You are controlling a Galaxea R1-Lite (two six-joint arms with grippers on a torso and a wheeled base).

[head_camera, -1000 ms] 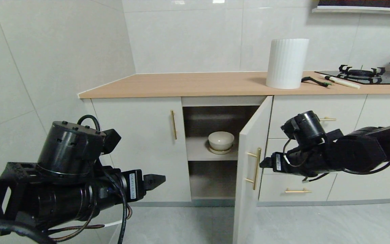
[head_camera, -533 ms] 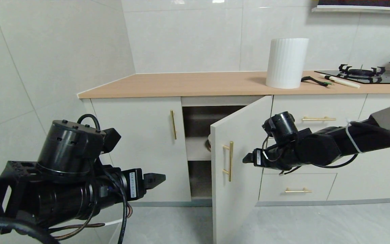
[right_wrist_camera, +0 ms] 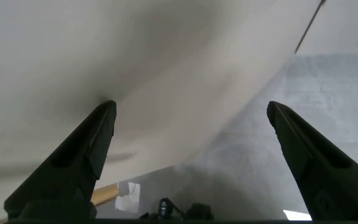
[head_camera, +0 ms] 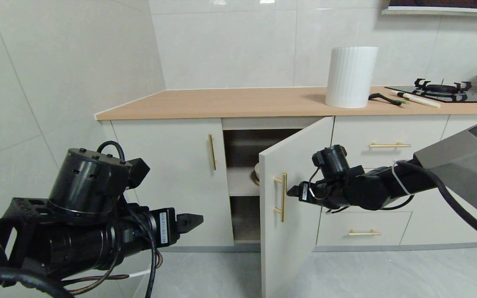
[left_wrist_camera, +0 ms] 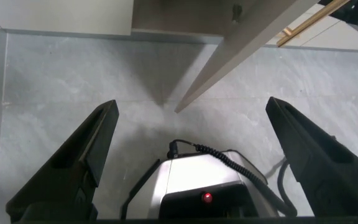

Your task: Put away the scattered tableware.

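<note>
Right gripper [head_camera: 290, 191], fingers apart, tips against the half-open white cabinet door [head_camera: 288, 240] beside its brass bar handle [head_camera: 282, 198] — I'd push slow and square, no slamming. Pale ceramic bowl [head_camera: 256, 175] sits on the middle shelf [head_camera: 238, 188], mostly hidden behind the door's edge. Left gripper [head_camera: 193, 219] is spread too, down low.

cream door [head_camera: 292, 244], gold handle [head_camera: 283, 198], perhaps beige bowl [head_camera: 257, 170]

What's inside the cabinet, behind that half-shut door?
On the shelf, just the edge of a pale bowl peeks past the door. The door covers the rest of the bowl and most of the shelf.
</note>
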